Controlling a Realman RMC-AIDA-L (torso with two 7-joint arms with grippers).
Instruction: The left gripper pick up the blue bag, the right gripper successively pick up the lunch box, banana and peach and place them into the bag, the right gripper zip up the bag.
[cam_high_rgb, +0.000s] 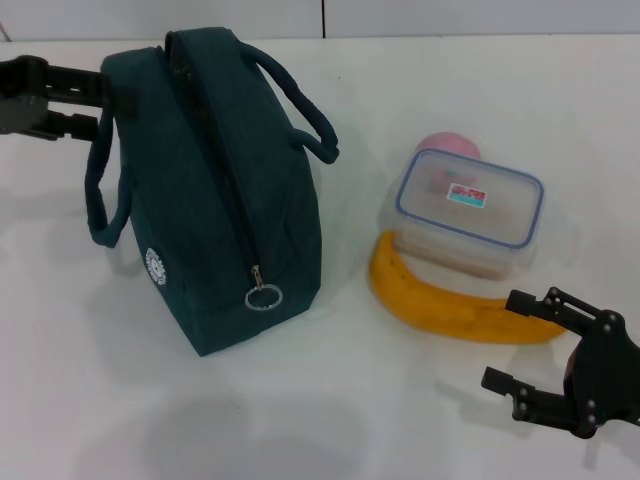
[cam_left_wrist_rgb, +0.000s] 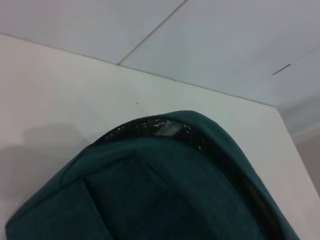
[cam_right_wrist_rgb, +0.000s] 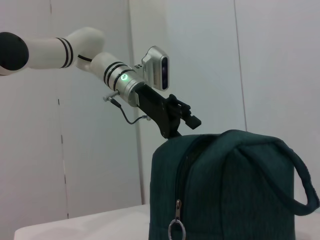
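The blue bag (cam_high_rgb: 215, 200) stands upright left of centre, its zipper open along the top and its ring pull (cam_high_rgb: 263, 297) hanging at the near end. My left gripper (cam_high_rgb: 103, 105) is open at the bag's far upper corner, its fingers either side of where the left handle (cam_high_rgb: 100, 190) meets the bag; I cannot tell if they touch. It also shows in the right wrist view (cam_right_wrist_rgb: 182, 120), above the bag (cam_right_wrist_rgb: 225, 190). The lunch box (cam_high_rgb: 470, 205) sits right of the bag, with the banana (cam_high_rgb: 450, 312) lying against its near side and the peach (cam_high_rgb: 450, 145) behind it. My right gripper (cam_high_rgb: 503, 338) is open and empty, just in front of the banana's right end.
Everything rests on a white table (cam_high_rgb: 330, 420) with a pale wall behind. The left wrist view shows only the bag's top end (cam_left_wrist_rgb: 165, 190) and the table's far edge (cam_left_wrist_rgb: 225, 95).
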